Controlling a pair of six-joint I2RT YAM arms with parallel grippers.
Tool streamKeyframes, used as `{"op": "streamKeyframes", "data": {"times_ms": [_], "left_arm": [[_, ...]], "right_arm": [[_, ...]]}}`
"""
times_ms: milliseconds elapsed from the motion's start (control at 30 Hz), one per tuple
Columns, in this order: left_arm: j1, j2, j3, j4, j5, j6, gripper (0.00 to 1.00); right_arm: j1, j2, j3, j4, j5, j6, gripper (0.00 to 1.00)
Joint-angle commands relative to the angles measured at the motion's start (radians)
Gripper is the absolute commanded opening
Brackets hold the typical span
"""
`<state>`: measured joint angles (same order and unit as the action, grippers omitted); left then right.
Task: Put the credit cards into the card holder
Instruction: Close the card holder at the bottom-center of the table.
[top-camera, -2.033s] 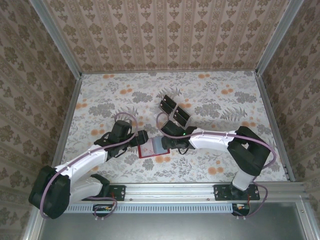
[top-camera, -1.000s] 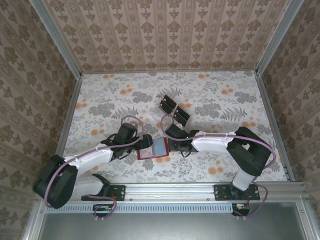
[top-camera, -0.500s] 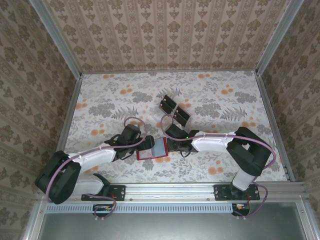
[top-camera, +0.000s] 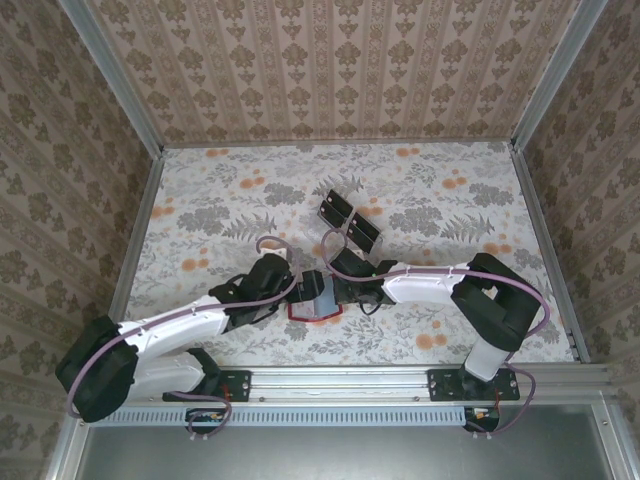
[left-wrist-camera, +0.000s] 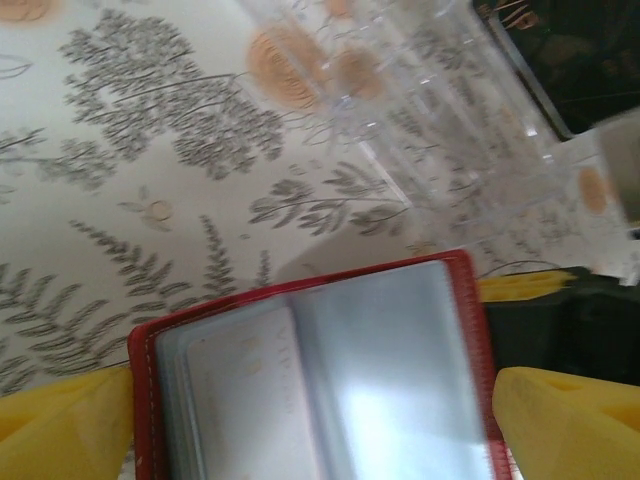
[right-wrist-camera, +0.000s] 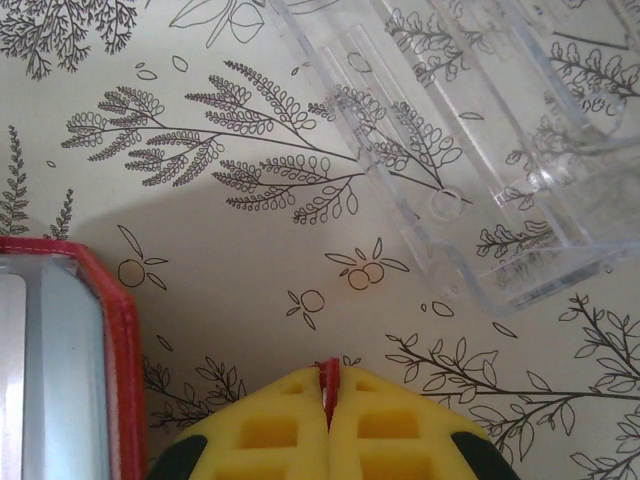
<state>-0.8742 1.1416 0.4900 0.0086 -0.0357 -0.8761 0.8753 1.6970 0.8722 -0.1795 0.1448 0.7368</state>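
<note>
Card holder (left-wrist-camera: 320, 390) open, pockets up, on table (top-camera: 450, 200), straddled by left gripper (left-wrist-camera: 315, 420), jaws wide, nothing gripped. Right gripper (right-wrist-camera: 328, 420) closed tight beside red edge, red sliver between pads (right-wrist-camera: 270, 430). Credit cards (top-camera: 347, 220) apart, farther back. Advise pinning cover flat, pockets unobstructed.

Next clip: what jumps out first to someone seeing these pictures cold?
The open red card holder lies at the front middle of the table, with the left gripper open astride it and the right gripper shut just beside its red edge. Behind them, four black credit cards sit on a clear stand.
</note>
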Motion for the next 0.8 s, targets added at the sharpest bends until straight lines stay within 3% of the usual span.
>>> {"op": "streamKeyframes", "data": {"times_ms": [0, 267, 333, 433, 467, 767], "left_arm": [[-0.04, 0.015, 0.045, 0.054, -0.026, -0.043, 1.0], [-0.084, 0.063, 0.097, 0.084, -0.048, -0.043, 1.0], [-0.092, 0.082, 0.108, 0.097, -0.047, -0.043, 1.0], [-0.106, 0.119, 0.125, 0.119, -0.045, -0.046, 1.0], [-0.111, 0.13, 0.13, 0.123, -0.045, -0.047, 1.0], [-0.156, 0.261, 0.165, 0.185, -0.044, -0.054, 1.0]], "right_arm": [[0.002, 0.008, 0.002, 0.015, -0.021, 0.011, 0.0], [-0.034, -0.062, -0.031, 0.003, -0.005, 0.016, 0.0], [-0.045, -0.086, -0.047, 0.005, -0.003, 0.021, 0.08], [-0.063, -0.125, -0.07, -0.001, 0.007, 0.03, 0.31], [-0.069, -0.137, -0.08, -0.003, 0.008, 0.032, 0.33], [-0.128, -0.316, -0.18, -0.039, 0.023, 0.045, 0.38]]}}
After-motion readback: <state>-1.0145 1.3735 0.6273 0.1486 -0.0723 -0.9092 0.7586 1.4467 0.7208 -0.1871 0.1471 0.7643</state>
